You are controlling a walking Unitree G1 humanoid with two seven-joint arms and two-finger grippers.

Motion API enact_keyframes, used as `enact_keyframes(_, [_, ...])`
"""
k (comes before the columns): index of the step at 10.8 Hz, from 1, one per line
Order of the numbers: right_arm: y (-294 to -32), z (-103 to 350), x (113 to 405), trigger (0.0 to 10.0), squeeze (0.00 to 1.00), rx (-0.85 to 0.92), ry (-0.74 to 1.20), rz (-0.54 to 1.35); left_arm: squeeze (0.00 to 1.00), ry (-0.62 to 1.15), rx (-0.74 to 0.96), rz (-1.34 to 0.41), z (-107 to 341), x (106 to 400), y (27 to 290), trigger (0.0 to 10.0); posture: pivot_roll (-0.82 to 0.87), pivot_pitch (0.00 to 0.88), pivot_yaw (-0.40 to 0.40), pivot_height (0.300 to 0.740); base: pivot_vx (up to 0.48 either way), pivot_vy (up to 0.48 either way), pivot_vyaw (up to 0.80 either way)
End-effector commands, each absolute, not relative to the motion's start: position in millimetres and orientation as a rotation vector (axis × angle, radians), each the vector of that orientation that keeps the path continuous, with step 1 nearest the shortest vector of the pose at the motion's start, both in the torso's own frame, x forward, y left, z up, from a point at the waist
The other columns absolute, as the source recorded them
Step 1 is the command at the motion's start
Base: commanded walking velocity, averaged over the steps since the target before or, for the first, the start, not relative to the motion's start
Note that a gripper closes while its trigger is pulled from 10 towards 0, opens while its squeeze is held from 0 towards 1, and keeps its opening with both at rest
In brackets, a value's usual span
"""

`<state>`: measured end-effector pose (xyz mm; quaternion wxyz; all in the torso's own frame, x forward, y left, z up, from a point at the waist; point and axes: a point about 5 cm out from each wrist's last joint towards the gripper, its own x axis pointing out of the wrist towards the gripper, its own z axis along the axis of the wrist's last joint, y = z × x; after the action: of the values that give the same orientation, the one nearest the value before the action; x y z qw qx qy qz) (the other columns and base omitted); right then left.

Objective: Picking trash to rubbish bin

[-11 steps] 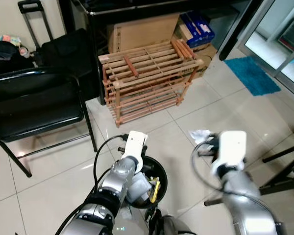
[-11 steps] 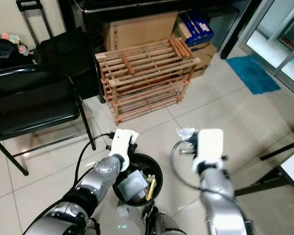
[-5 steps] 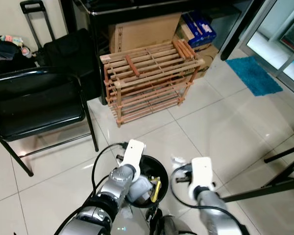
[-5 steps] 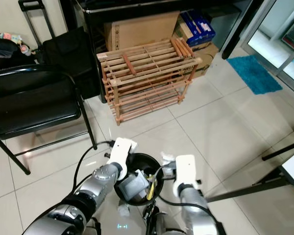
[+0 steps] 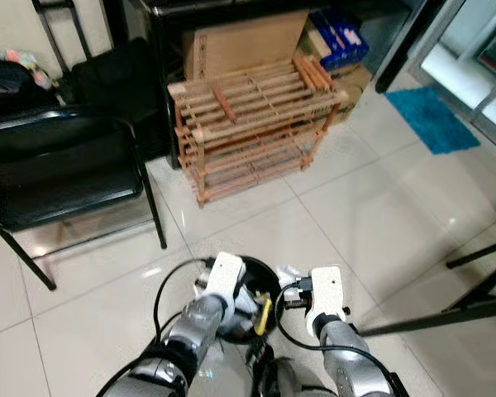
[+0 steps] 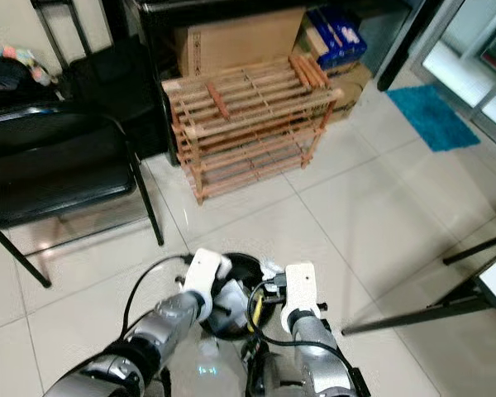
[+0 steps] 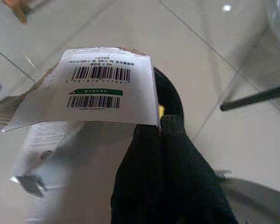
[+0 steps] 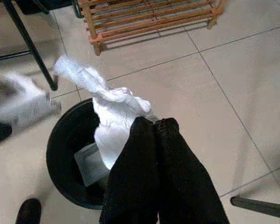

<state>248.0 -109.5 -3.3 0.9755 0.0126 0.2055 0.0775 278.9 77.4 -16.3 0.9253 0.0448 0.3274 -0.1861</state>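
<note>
A round black rubbish bin stands on the tiled floor right before me, with a grey pack and something yellow inside. My right gripper is shut on a crumpled white tissue, which hangs over the bin's rim. My left gripper is shut on a flat packet with a white barcode label, held beside and just above the bin. In the left eye view both wrists flank the bin, and the tissue shows between them.
A wooden slatted rack stands ahead with a cardboard box behind it. A black folding chair is at the left. Black table legs cross the floor at the right, and a blue mat lies far right.
My right gripper has swung left with the tissue, from the open floor on the right to over the bin's rim. The left gripper stays by the bin with its packet.
</note>
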Motion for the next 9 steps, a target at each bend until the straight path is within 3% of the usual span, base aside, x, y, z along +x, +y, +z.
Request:
enact_keyframes(1, [-117.5,-3.9,244.9,0.0,0.0,0.018,0.403,0.131,0.0,0.726,0.054,-0.398,-26.9,266.0,72.2,0.0,0.11,0.311,-0.157,0.74,0.0,0.0,0.0])
enact_keyframes(4, [-131.8,14.4,242.7,0.0,0.0,-0.021,0.315,0.101,0.0,0.782,-0.012,-0.389,-35.7,255.1,68.4,0.0,0.05,0.313,-0.182,0.74,0.0,0.0,0.0])
enact_keyframes(5, [-134.8,17.6,242.9,0.0,0.0,-0.041,0.297,0.086,0.0,0.776,0.001,-0.392,-35.3,255.6,68.3,0.0,0.04,0.313,-0.182,0.74,0.0,0.0,0.0])
enact_keyframes(6, [-156.0,37.4,240.8,0.0,0.0,-0.072,0.224,-0.023,0.0,0.765,0.028,-0.395,-33.7,258.2,69.1,0.0,0.03,0.308,-0.18,0.74,0.0,0.0,0.0])
enact_keyframes(9, [-165.2,55.5,233.6,0.0,0.0,-0.057,0.18,-0.061,0.0,0.801,0.07,-0.393,-43.3,248.2,78.7,0.0,0.01,0.309,-0.187,0.74,0.0,0.0,0.0])
